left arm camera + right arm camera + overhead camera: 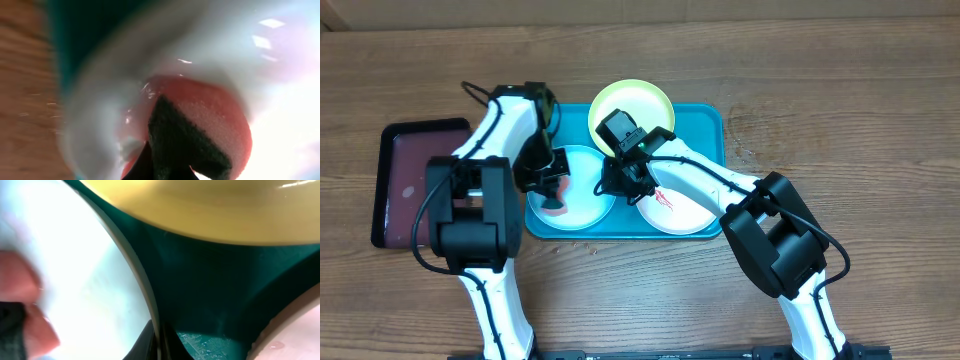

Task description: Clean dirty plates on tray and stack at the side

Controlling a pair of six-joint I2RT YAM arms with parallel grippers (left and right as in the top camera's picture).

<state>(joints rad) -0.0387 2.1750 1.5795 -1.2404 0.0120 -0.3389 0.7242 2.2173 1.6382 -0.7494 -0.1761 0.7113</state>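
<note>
The teal tray (705, 125) holds three plates. The yellow-green plate (632, 103) is at the back, the pale blue plate (588, 195) at the left, and the white plate (682, 212) with a red smear at the right. My left gripper (548, 180) is shut on a pink sponge (555, 203) with a dark backing, pressed on the pale blue plate. The left wrist view shows the sponge (215, 115) on that plate (100, 110). My right gripper (620, 180) pinches the pale blue plate's right rim; its fingers (157, 340) straddle the rim (145, 290).
A dark maroon tray (415, 180) lies on the wooden table left of the teal tray. In the right wrist view the yellow-green plate (210, 205) is just beyond the gripper and the white plate's edge (300, 335) is at lower right.
</note>
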